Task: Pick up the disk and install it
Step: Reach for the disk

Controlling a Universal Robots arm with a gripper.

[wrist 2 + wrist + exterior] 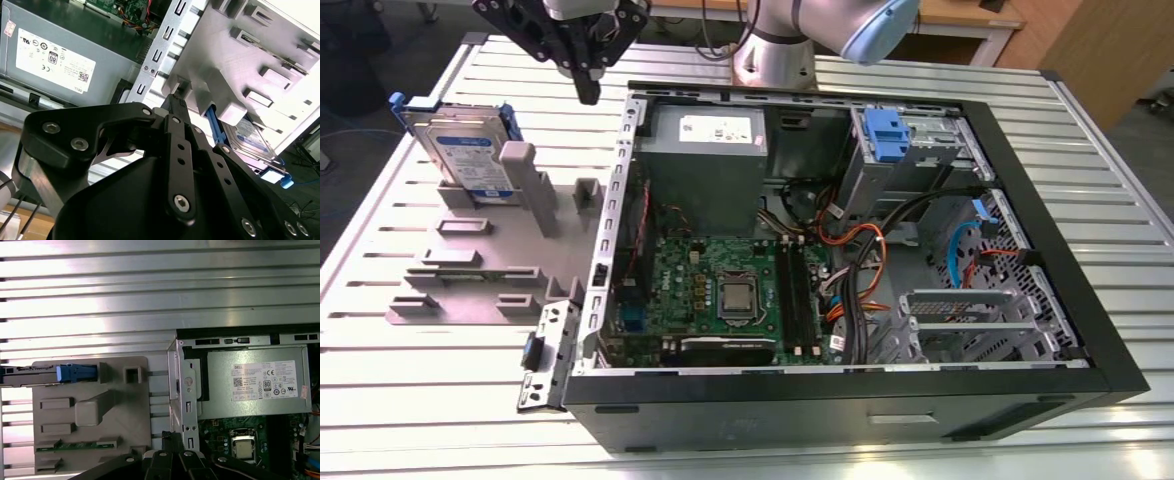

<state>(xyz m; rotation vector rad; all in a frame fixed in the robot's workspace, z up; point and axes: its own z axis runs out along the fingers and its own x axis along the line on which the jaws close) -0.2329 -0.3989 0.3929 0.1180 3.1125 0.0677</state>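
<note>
Well, the flat silver disk [462,150] in its bright blue carrier stood upright in a grey plastic fixture [507,255], at the exterior view's left of the open black case [854,400]. My black gripper [590,94] hung above, fingers together, empty; held high so, I judged, it was clear of the disk.

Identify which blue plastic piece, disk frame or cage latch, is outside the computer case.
The disk, framed in blue, stands upright in the grey holder at the exterior view's left; the blue latch sits inside the case.
</note>
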